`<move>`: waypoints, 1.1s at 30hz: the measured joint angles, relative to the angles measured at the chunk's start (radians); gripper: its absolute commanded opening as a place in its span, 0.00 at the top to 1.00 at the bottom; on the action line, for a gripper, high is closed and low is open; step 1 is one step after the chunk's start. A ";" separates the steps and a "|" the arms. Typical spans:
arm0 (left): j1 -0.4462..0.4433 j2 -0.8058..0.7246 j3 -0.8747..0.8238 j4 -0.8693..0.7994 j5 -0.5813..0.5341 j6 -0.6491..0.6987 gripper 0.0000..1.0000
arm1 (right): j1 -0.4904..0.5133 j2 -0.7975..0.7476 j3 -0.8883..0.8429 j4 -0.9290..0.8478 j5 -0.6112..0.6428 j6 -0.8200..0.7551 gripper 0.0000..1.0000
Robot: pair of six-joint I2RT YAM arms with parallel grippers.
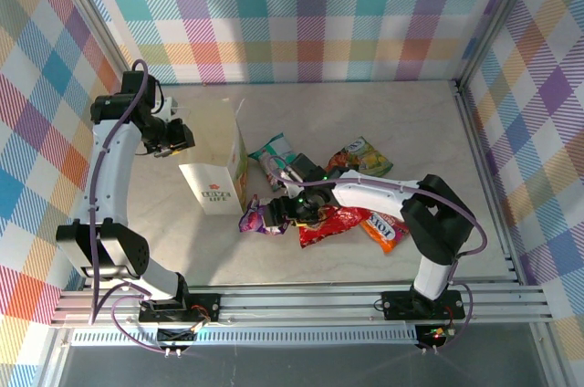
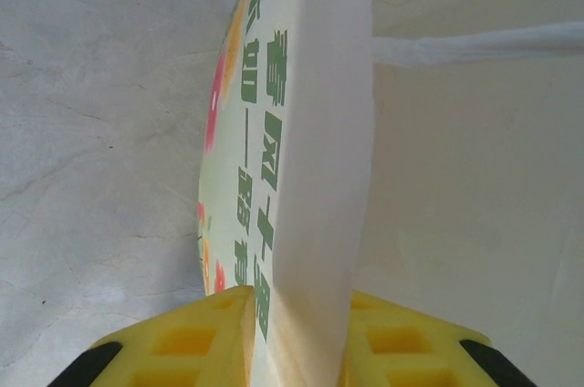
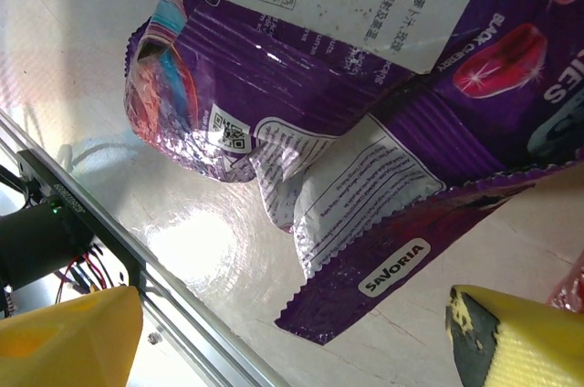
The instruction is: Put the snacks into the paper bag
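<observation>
White paper bag (image 1: 217, 172) stood upright left of centre on the table (image 1: 383, 113), large red packet (image 1: 333, 223) lay to its right, purple packet (image 1: 258, 219) near the bag's base, left gripper (image 1: 173, 138) clamped on the bag's rim, right gripper (image 1: 294, 209) spread apart over the purple packet

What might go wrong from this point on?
1. The left hand pinches just one thin wall of the bag; the paper may slip or buckle, narrowing the mouth.
2. The right hand stands open over the crumpled purple packet; closing may catch only a slippery fold and drop it.
3. The red packet lies close by and may get dragged.
</observation>
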 measured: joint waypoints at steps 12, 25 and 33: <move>0.000 -0.001 0.000 0.001 0.000 0.000 0.73 | 0.000 -0.002 0.000 -0.039 0.091 -0.005 0.12; 0.000 -0.002 -0.008 0.001 0.000 0.000 0.73 | -0.019 -0.006 -0.006 -0.055 0.100 -0.007 0.12; 0.000 -0.002 -0.008 0.001 -0.008 0.000 0.73 | 0.007 0.047 0.042 -0.037 0.088 -0.003 0.14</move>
